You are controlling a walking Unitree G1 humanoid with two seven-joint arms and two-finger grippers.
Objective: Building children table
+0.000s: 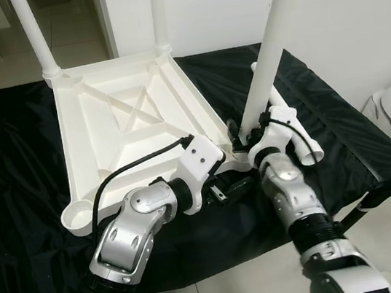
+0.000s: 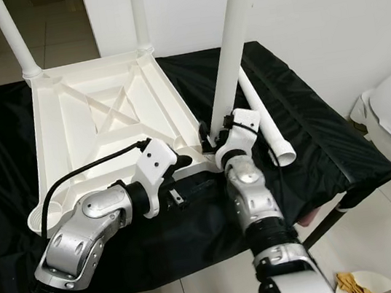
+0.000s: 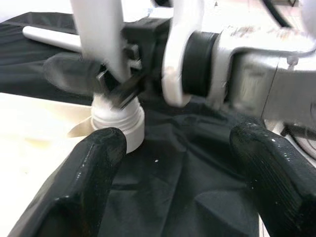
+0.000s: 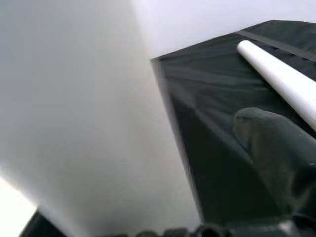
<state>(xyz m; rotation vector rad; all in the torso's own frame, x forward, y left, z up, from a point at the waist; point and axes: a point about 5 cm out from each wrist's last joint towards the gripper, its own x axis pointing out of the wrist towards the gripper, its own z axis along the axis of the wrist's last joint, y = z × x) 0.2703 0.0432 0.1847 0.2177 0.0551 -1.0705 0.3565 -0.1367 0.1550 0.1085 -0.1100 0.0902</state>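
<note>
White plastic tabletop (image 1: pixel 125 120) lies upside down on black cloth (image 1: pixel 9 182), centre frame. Two legs stand at its far corners; the right gripper (image 1: pixel 242 137) is open around a third leg (image 1: pixel 269 47) at the near-right socket. Left gripper (image 3: pixel 173 163) hovers spread and empty. A fourth leg (image 1: pixel 301 138) lies loose, lower right.
</note>
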